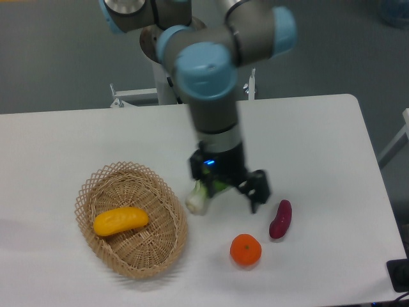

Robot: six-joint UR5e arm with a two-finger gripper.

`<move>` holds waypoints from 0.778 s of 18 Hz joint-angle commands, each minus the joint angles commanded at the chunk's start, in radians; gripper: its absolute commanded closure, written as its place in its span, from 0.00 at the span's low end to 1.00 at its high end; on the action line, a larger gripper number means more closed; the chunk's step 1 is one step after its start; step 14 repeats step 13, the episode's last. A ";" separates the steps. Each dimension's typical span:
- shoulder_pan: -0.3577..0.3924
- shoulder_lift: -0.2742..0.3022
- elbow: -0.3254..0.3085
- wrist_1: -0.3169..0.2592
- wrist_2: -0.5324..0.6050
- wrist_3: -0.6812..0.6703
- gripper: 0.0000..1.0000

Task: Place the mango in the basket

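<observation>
Smooth yellow-orange oblong mango point(120, 220) lies inside oval tan wicker basket point(167, 206) | hand point(238, 192) open, empty, over leafy green vegetable point(198, 199) | rising hand well clear of vegetable.

The mango point(120, 220), a smooth yellow-orange oblong fruit with a slight curve, lies on its side inside the basket point(167, 204), resting on the woven floor toward the basket's left part with its long axis running roughly left to right. The basket is an oval of light-tan wicker with a lacy openwork rim. It sits upright on the white worktop, in the front left part, nearer the front edge than the back.
</observation>
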 joint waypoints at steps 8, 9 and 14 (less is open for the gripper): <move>0.170 0.002 0.002 -0.029 -0.077 0.304 0.00; 0.178 0.006 0.002 -0.029 -0.077 0.315 0.00; 0.187 0.008 0.002 -0.029 -0.078 0.318 0.00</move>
